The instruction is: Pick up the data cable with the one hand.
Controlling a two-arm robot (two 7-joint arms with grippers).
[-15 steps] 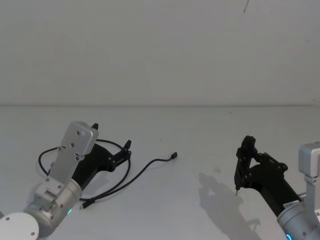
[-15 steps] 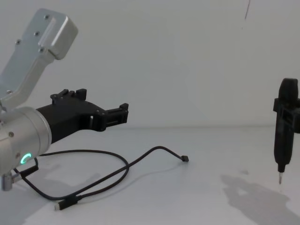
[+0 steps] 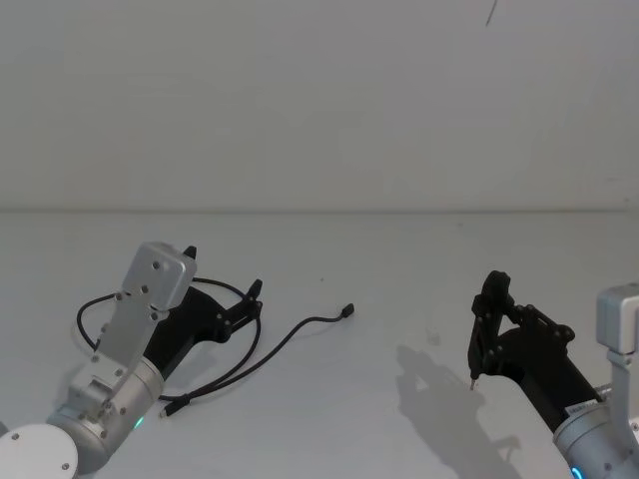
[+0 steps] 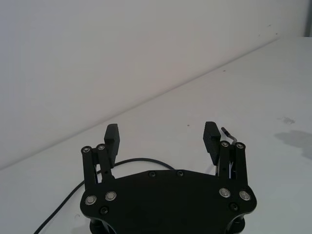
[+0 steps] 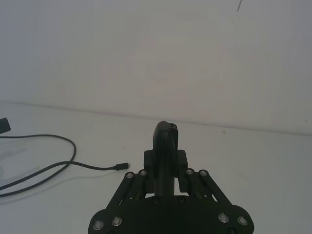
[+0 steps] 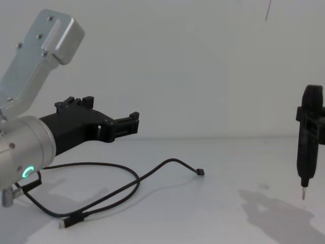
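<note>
Approach: left gripper [image 4: 161,132] hovers wide open, empty, seemingly over the cable [image 3: 310,321] — next, descend and close. Right gripper [image 3: 484,329] parked right.

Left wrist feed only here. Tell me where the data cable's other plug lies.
Observer: The data cable loops round; its near plug lies on the table beside the left arm.
Operator: Give me the left gripper's height.
Observer: The left gripper hovers above the cable, not touching it.
Operator: Report the right arm.
Observer: The right gripper stands far to the right, apart from the cable.
</note>
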